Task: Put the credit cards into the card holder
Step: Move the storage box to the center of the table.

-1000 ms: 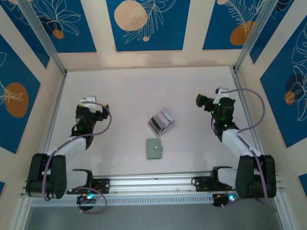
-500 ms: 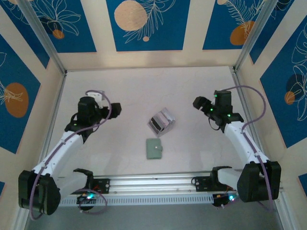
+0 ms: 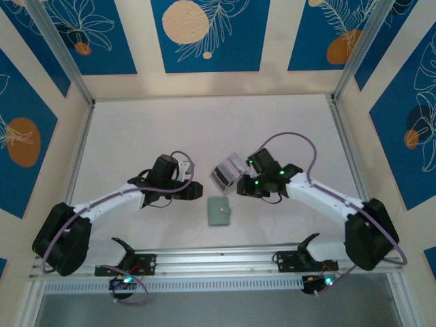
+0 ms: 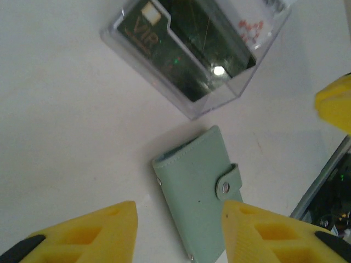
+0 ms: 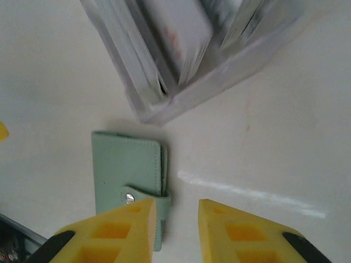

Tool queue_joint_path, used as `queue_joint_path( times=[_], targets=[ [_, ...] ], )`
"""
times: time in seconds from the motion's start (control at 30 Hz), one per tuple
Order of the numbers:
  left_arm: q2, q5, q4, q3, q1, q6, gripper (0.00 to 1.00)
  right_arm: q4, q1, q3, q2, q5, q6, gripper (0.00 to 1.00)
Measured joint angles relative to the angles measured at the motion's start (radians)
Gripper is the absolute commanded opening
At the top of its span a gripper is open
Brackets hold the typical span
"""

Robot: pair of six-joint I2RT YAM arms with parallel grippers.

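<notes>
Since the earlier frame both arms have swung in from the outer sides of the tabletop [image 3: 170,129] toward its centre, and both claws have narrowed. The card holder [image 3: 219,211] lies flat and folded shut just on the near side of centre, its snap tab [image 4: 227,183] fastened over one edge. At 12 to 1 o'clock of it, close but apart, a clear case [image 3: 229,172] holds the credit cards [image 5: 181,44] on edge. In the left wrist view the case's outermost face is dark and lettered VIP. The left claw [image 3: 194,189] is at 10 o'clock of the holder, its jaws parted less than the holder's short side and gripping nothing. The right claw [image 3: 242,187] is at 1 o'clock of the holder, just beside the case. Its jaws are parted by a narrow gap with bare tabletop showing between them and nothing held. Neither claw touches the tabletop.
</notes>
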Motion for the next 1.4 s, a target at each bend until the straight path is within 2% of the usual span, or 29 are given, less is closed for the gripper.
queue_joint_path(
  times=[0.17,0.33,0.67,0.87,1.17,1.4],
  targets=[
    [0.012,0.009,0.035,-0.003,-0.005,-0.023,0.41,0.018,0.097,0.062,0.171,-0.002,0.025,0.29],
    [0.011,0.009,0.052,-0.023,-0.007,-0.026,0.41,0.039,0.127,0.134,0.258,0.013,0.050,0.32],
    [0.011,0.009,0.064,-0.050,-0.008,-0.030,0.42,-0.013,0.124,0.237,0.368,0.138,0.114,0.31],
    [0.015,0.009,0.071,-0.056,-0.008,-0.030,0.43,-0.032,0.105,0.270,0.406,0.183,0.124,0.24],
    [0.032,0.009,0.071,-0.059,-0.023,-0.030,0.44,0.007,0.010,0.367,0.502,0.203,0.109,0.25],
    [0.057,0.009,0.073,-0.058,-0.057,-0.030,0.45,0.031,0.006,0.379,0.504,0.215,0.085,0.29]
  ],
)
